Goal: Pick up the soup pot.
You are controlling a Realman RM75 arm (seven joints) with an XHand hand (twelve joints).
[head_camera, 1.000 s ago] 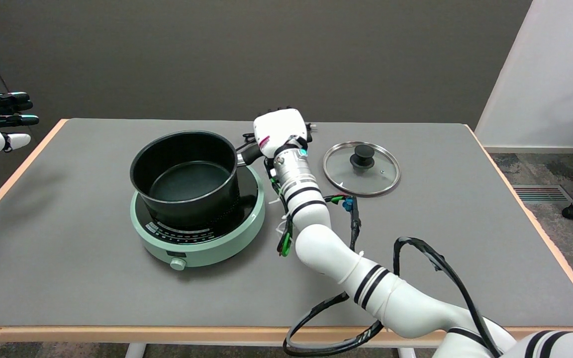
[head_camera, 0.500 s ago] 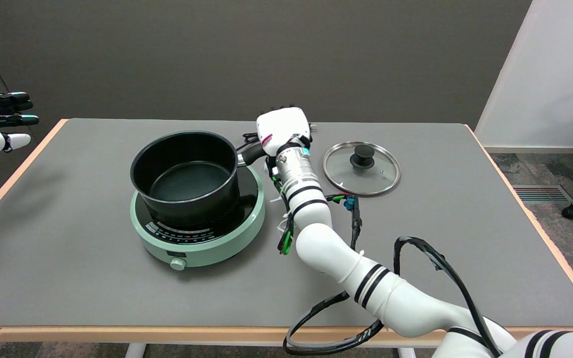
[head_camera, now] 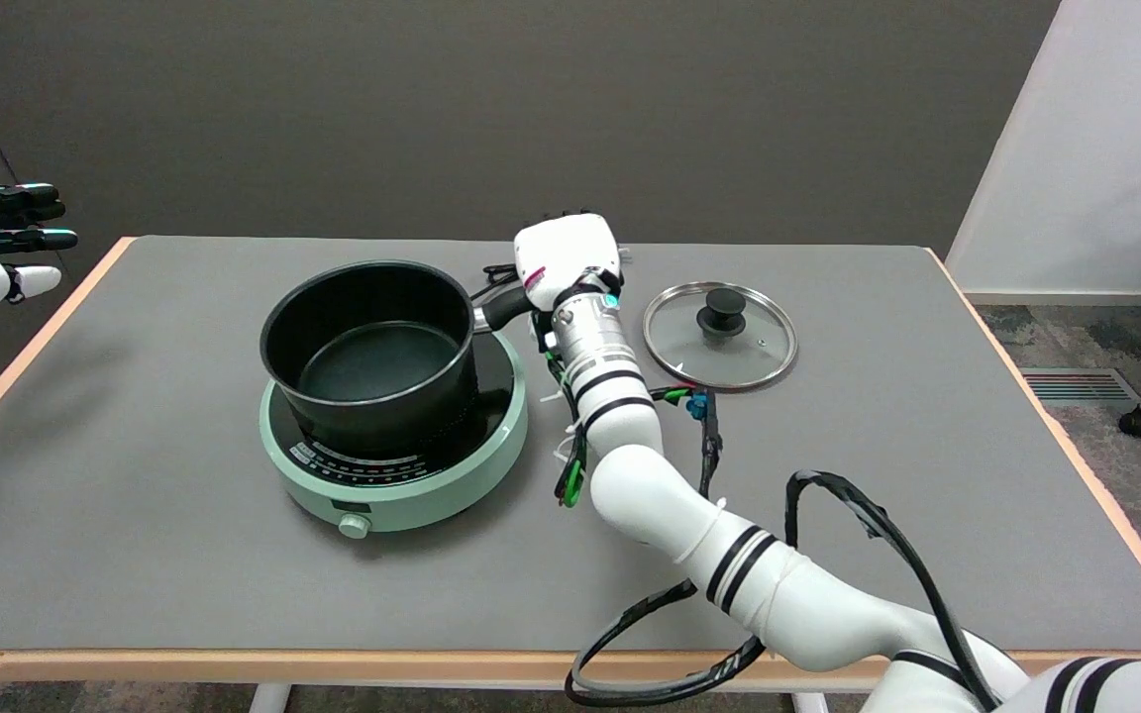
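While the soup pot (head_camera: 370,355) sits on the green cooker (head_camera: 402,475), we log our right hand (head_camera: 569,259) over its handle (head_camera: 501,307), apparently wrapped around it; next, a firm lift.

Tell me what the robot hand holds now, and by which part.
The right robot hand is at the soup pot handle; whether it grips cannot be told.
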